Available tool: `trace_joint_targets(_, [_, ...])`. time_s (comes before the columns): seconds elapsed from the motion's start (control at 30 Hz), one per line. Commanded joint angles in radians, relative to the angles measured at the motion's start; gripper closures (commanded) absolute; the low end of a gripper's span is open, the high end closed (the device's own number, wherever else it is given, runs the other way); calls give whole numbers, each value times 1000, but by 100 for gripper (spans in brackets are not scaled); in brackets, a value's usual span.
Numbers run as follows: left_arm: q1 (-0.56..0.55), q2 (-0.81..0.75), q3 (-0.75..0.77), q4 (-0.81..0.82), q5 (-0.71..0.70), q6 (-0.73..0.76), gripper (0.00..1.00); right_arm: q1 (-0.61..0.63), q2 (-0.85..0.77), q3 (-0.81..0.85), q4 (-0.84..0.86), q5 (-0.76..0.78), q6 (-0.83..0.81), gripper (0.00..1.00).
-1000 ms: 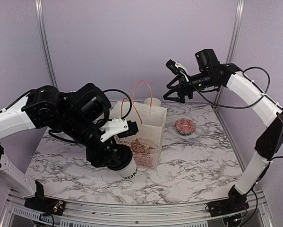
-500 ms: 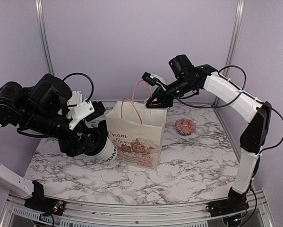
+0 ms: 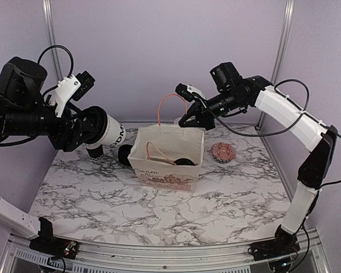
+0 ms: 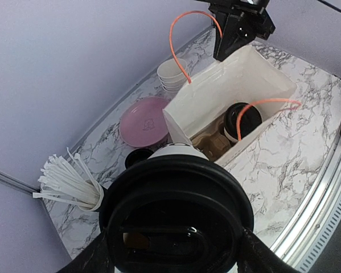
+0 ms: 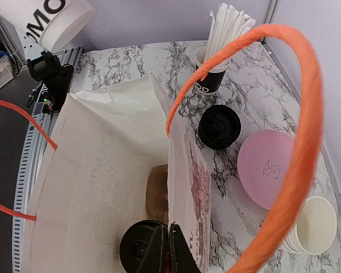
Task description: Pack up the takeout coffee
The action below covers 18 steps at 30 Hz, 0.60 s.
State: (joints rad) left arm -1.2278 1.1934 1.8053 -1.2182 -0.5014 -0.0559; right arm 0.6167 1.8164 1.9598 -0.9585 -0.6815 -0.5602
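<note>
Tabletop (image 3: 233, 193): coffee (image 4: 241, 120) in bag (image 3: 167, 170), second coffee (image 3: 105, 129) in left jaws; right jaws pinch bag.

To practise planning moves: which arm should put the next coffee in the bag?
Left. The left gripper holds a lidded coffee cup in the air beside the paper bag; the right gripper is pinching the bag's rim.

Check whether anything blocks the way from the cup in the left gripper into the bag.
No solid obstacle shows. The left gripper holds the coffee cup raised left of the paper bag, whose far rim the right gripper pinches. One orange handle droops across the opening, above the lidded cup already inside; it could catch.
</note>
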Motion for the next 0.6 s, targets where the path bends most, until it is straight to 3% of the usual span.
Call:
trace_joint_targets(0.0, [-4,66,91,-4,-23,51,37,26,-95,-49,6,-103,-70,98])
trace_joint_targets(0.2, [-8,164,180,36,99,141,38,100,-133,-117,-25,-85,-111,97])
trace_joint_targets(0.57, [-77,217,159,128,284,163,38,168,-245,-251,-6,-48,-102,96])
